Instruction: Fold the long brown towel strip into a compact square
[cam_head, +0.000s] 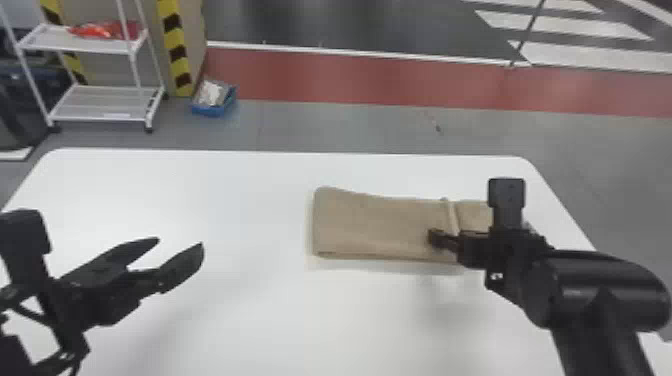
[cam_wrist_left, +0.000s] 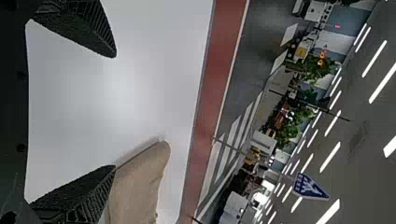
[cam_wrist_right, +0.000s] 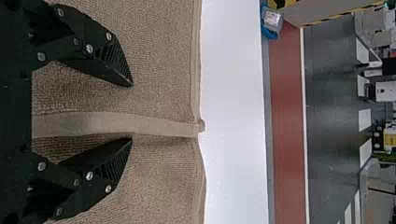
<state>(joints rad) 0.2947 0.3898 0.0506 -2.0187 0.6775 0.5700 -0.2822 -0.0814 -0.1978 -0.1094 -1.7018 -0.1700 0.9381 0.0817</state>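
Note:
On the right half of the table lies the brown towel (cam_head: 380, 225), a long flat strip with a raised hem band across it near its right part. Over that band is my right gripper (cam_head: 440, 240); in the right wrist view the right gripper (cam_wrist_right: 132, 112) is open, one finger on each side of the hem band (cam_wrist_right: 112, 124). My left gripper (cam_head: 181, 241) stands open over the table's left side, apart from the towel. In the left wrist view the left gripper (cam_wrist_left: 115, 111) has nothing between its fingers, and the towel's folded end (cam_wrist_left: 140, 182) shows beyond one fingertip.
The white table (cam_head: 250, 200) has rounded far corners. Past its far edge on the floor are a white wheeled rack (cam_head: 105, 102) and a blue bin (cam_head: 212, 107). My right forearm covers the table's right edge.

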